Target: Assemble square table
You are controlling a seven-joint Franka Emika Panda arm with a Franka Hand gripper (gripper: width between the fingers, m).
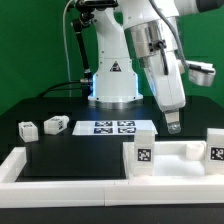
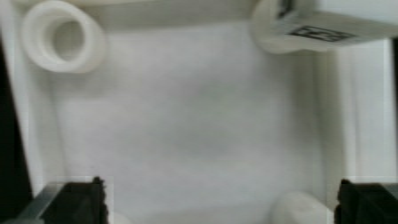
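The white square table top (image 1: 175, 163) lies at the front on the exterior view's right. Two white tagged legs stand upright at its corners, one nearer the middle (image 1: 142, 157) and one at the right edge (image 1: 214, 150). Two loose tagged legs (image 1: 27, 128) (image 1: 56, 125) lie on the black surface at the exterior view's left. My gripper (image 1: 172, 127) hangs just above the top's far edge, open and empty. In the wrist view my gripper (image 2: 219, 205) is open over the bare table top (image 2: 196, 120), with a round corner socket (image 2: 63, 38) and a tagged leg (image 2: 320, 28) beyond it.
The marker board (image 1: 115, 127) lies flat in front of the robot base. A long white bar (image 1: 60, 172) edges the black surface along the front and the exterior view's left. Green backdrop behind.
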